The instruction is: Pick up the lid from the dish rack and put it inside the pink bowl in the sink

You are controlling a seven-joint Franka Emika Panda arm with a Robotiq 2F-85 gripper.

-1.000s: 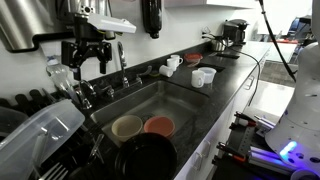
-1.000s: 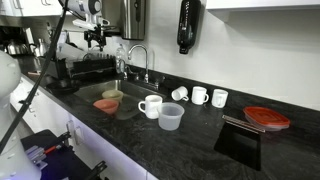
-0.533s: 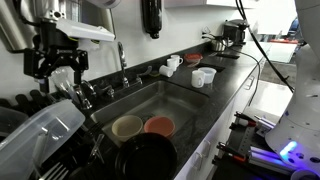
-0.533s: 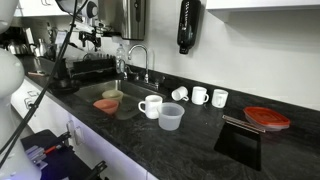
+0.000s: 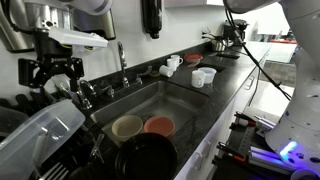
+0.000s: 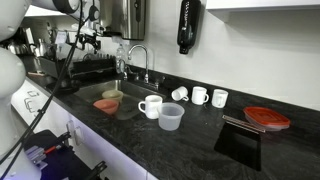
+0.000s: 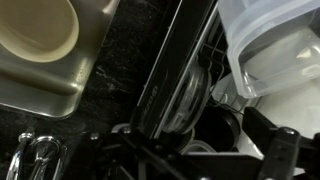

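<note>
I've swung the gripper [image 5: 52,72] sideways until it hangs over the dish rack [image 6: 88,70], jaws spread and empty. The lid [image 7: 186,97] stands on edge just below, ungrasped. The pink bowl [image 5: 158,125] waits in the sink [image 5: 150,95], so next I descend.

Bright, even room light fills both exterior views, with a soft sheen on the black counter [image 5: 230,85]. The wrist view is dim in places but mostly sharp; just ahead of the gripper [image 7: 190,160], a white container [image 7: 270,50] glares pale.
</note>
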